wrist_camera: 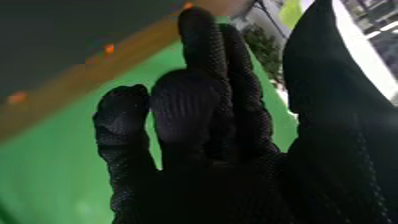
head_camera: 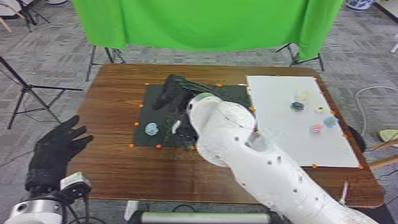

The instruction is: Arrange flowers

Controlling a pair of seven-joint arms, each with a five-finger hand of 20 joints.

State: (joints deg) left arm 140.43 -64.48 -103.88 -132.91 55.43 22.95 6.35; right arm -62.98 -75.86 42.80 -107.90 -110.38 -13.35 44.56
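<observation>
The white mat (head_camera: 289, 135) bears a pink flower (head_camera: 316, 129) and probably a blue flower (head_camera: 330, 122).

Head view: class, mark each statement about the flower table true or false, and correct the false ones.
1. The pink flower lies on the white sheet. True.
2. The dark mat is right of the white sheet. False: it is to the left.
3. The right robot hand is over the white sheet. False: it is over the far part of the dark mat.
4. A green cloth hangs beyond the table. True.
5. The left robot hand holds a flower. False: it is open and empty.
</observation>
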